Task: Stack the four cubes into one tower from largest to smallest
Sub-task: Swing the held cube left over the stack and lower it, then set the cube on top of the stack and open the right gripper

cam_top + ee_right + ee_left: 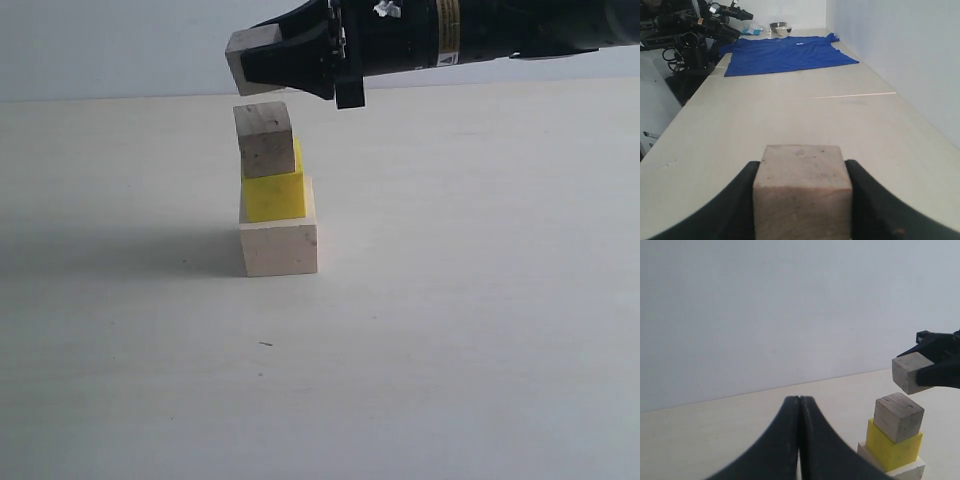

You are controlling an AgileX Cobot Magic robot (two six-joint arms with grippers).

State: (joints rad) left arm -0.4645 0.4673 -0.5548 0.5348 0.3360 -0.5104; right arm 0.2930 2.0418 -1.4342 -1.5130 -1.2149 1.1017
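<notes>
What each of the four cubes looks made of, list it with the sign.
Bottom cube: pale matte wood, probably unfinished; grain too faint to confirm.
Yellow cube: even bright coat, painted wood or foam, cannot tell.
Small stacked cube: bare wood, grey streaks.
Held cube: bare wood, specks, matte.

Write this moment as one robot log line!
stacked: pale cube, yellow cube, small wooden cube | right end effector: holding last small cube above them, apart | left end effector: shut, empty

- Exterior: raised, angled down, some way from the tower (pixel 275 197).
- Left wrist: low, oblique on it too.
- Right wrist: down the table (pixel 790 115); shares only the held cube (pixel 802 195), tower's 12 o'clock.
</notes>
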